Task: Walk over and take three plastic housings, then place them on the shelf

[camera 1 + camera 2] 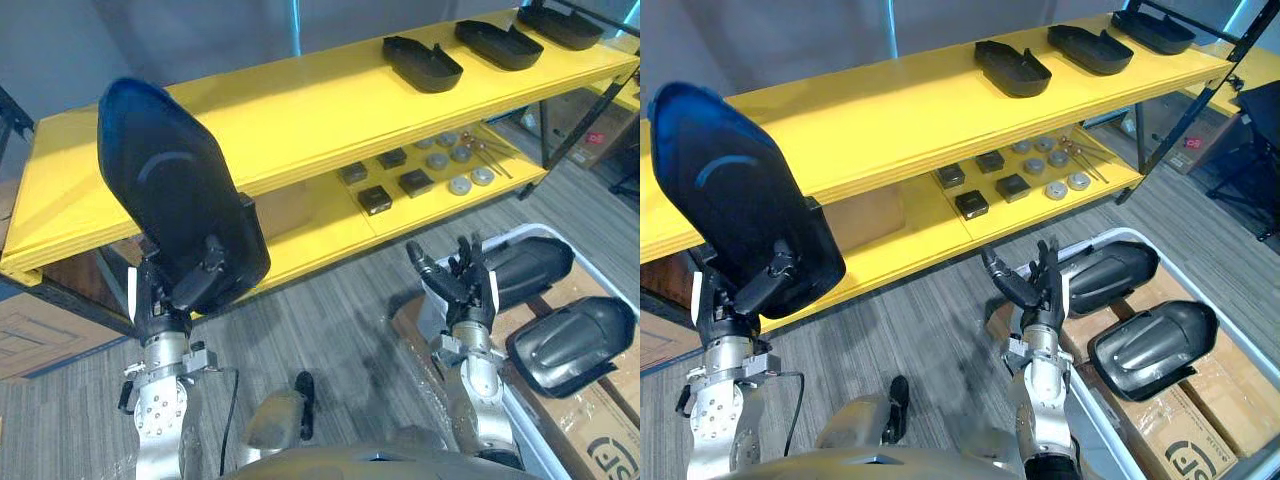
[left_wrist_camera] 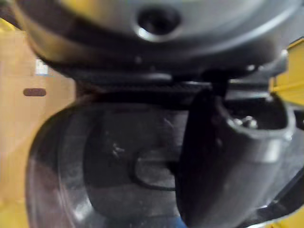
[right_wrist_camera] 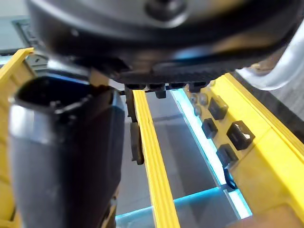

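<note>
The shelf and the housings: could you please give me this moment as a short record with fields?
Left hand: shut on a black housing, held upright
Right hand: open, empty
Top shelf: three housings at its right end
Bin: on the robot's right, two housings inside
Lower shelf: small black blocks, grey discs

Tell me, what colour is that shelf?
The shelf is bright yellow, best seen in the left eye view.

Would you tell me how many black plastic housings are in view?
6. Three shelved housings on the top shelf; one held housing in the left robot hand; two binned housings in the white bin; others may be hidden.
</note>
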Controlling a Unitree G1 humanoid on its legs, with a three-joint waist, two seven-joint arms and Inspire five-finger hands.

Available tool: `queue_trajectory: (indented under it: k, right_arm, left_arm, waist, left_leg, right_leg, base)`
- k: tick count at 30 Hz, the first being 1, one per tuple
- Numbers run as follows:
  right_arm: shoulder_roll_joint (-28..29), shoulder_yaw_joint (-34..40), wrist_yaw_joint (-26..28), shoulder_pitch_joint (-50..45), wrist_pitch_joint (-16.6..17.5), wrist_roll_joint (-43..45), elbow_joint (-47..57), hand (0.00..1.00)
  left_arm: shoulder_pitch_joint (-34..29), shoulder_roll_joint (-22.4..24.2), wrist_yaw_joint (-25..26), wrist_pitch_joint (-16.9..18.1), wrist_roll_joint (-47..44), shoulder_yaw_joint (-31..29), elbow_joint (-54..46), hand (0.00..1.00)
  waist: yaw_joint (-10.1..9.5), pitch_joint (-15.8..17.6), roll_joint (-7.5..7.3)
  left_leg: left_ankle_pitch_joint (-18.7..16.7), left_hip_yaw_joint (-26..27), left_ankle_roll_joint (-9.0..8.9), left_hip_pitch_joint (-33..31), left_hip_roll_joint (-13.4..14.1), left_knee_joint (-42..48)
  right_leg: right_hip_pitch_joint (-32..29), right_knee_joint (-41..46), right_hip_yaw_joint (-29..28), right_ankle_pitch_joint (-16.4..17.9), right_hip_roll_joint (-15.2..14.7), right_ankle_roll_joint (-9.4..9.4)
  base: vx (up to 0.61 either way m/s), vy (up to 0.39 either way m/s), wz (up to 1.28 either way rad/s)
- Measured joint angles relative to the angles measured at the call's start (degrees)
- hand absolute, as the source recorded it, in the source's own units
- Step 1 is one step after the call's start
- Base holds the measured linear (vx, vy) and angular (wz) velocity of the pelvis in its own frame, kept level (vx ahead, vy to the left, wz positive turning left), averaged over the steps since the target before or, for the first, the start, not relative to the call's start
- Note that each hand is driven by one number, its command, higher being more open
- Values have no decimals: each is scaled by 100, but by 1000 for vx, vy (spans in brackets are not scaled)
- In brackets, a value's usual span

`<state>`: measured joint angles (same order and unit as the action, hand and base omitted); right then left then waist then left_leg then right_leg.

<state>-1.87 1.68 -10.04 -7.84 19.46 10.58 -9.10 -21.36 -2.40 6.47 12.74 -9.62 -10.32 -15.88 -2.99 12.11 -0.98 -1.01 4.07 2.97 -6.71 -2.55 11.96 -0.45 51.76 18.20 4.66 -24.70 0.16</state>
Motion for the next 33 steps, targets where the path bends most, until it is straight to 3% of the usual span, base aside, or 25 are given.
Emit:
queue_trajectory:
  k: [1,3,4,5,7,8,11,12,13,14,15,16,19,22,23,25,26,28,30,33]
  right_arm:
    - [-6,-1,6,50,-2,-152,45,100]
    - [-33,33,-52,86,-15,-643,130,100]
    - [-52,56,-83,83,-19,-862,173,100]
    - [-160,83,-131,85,-27,-1089,386,100]
    - [-334,147,-175,113,-26,-1078,648,100]
    - [-491,234,-207,206,-21,-1086,811,100]
    - [-571,349,-283,170,-21,-1005,1117,100]
    - [-584,350,-281,98,-20,-992,1316,100]
    - [-642,355,-257,-20,-20,-951,1551,100]
    - [-667,351,-225,-61,-20,-922,1676,100]
    - [-712,331,-112,-67,-16,-858,1904,100]
    - [-719,327,-64,-61,-1,-788,1977,100]
    - [-745,392,227,-12,107,-273,2137,100]
    - [-735,458,451,-42,110,202,2129,100]
    - [-736,545,538,-45,131,354,2129,100]
    - [-733,756,620,-23,279,431,2130,100]
    - [-733,903,575,-34,348,426,2127,100]
    - [-730,994,468,-34,355,429,2092,100]
    - [-656,922,415,-23,358,414,2020,100]
    - [-619,808,334,102,357,388,1993,100]
  left_arm:
    - [65,-32,49,-36,25,-38,-1,0]
    - [152,-45,63,-51,18,-98,-2,0]
    - [174,-58,59,-51,18,-112,-4,0]
    - [235,-119,61,-52,19,-119,-10,0]
    - [348,-140,77,-60,20,-82,-9,0]
    - [404,-149,128,-71,14,9,-7,0]
    - [423,-177,203,-126,16,277,-1,0]
    - [426,-188,211,-164,16,382,16,0]
    - [402,-146,199,-211,16,585,14,0]
    - [379,-115,175,-211,16,654,5,0]
    - [345,-24,157,-245,19,784,5,0]
    - [353,0,149,-263,21,820,6,0]
    - [373,50,78,-275,20,907,11,0]
    - [364,62,103,-279,20,905,128,0]
    - [369,61,99,-279,21,902,224,0]
    - [423,65,74,-281,22,900,364,0]
    - [470,81,55,-281,25,901,443,0]
    - [508,79,60,-283,29,895,509,0]
    - [575,-37,108,-300,42,756,528,0]
    - [642,-154,67,-327,46,672,525,0]
  waist:
    - [10,9,22]
    - [25,14,91]
    - [26,10,113]
    - [35,14,126]
    - [69,16,130]
    - [191,16,129]
    - [275,-8,55]
    - [314,-43,-34]
    - [316,-96,27]
    - [290,-125,69]
    - [241,-231,244]
    - [253,-266,296]
    - [319,-309,336]
    - [291,-284,354]
    - [285,-301,349]
    - [311,-361,415]
    - [329,-401,482]
    - [311,-410,529]
    - [314,-450,338]
    - [313,-436,184]
  left_leg:
    - [-62,-9,49,165,44,-87]
    - [-136,-11,53,387,167,-216]
    - [-159,-11,51,447,219,-252]
    - [-223,-24,20,547,291,-322]
    - [-292,-144,-14,551,329,-310]
    - [-365,-336,-100,565,358,-289]
    - [-637,-627,-312,618,363,-56]
    - [-851,-781,-465,613,301,166]
    - [-988,-928,-598,672,371,277]
    - [-1038,-947,-679,707,458,304]
    - [-1177,-1010,-850,709,686,404]
    - [-1203,-1018,-893,711,792,405]
    - [-1069,-825,-989,667,1117,775]
    - [-1087,-333,-865,13,1422,2534]
    - [-1148,4,-788,-112,1558,2609]
    - [-1116,385,-665,-210,1590,1794]
    - [-923,425,-653,-193,1466,1031]
    - [-132,423,-769,-4,1283,480]
    - [0,640,-595,158,917,62]
    - [88,851,-488,273,671,-233]
  right_leg:
    - [-198,1,-24,503,52,73]
    - [-490,-486,-17,891,367,79]
    - [-574,-762,-15,925,495,95]
    - [-792,-1530,-98,912,742,111]
    - [-1012,-2253,-267,848,935,195]
    - [-1111,-3002,-555,633,1135,244]
    - [-937,-4059,-1168,225,1430,225]
    - [-797,-4176,-1414,-91,1449,448]
    - [-727,-4031,-1391,-323,1537,528]
    - [-709,-3978,-1353,-432,1589,504]
    - [-655,-3902,-1151,-435,1783,387]
    - [-630,-3881,-1045,-409,1849,330]
    - [-278,-3838,-580,-124,2027,139]
    - [508,-4289,-242,-63,2103,86]
    - [762,-4462,-80,-37,2084,65]
    - [873,-4553,104,79,1988,112]
    - [874,-4514,183,134,1884,216]
    - [843,-4394,94,213,1744,379]
    - [745,-4393,-40,127,1436,611]
    - [705,-4533,-187,2,1214,770]
  base:
    - [276,65,-7]
    - [209,59,-9]
    - [238,17,0]
    - [182,-19,8]
    - [200,-93,35]
    - [187,-142,55]
    - [210,-232,63]
    - [241,-314,77]
    - [299,-369,64]
    - [317,-344,38]
    - [217,-193,19]
    - [278,-230,32]
    - [274,-229,61]
    - [194,-133,60]
    - [122,-40,52]
    - [83,61,56]
    - [109,144,43]
    - [136,198,8]
    - [173,199,-11]
    - [146,147,-17]
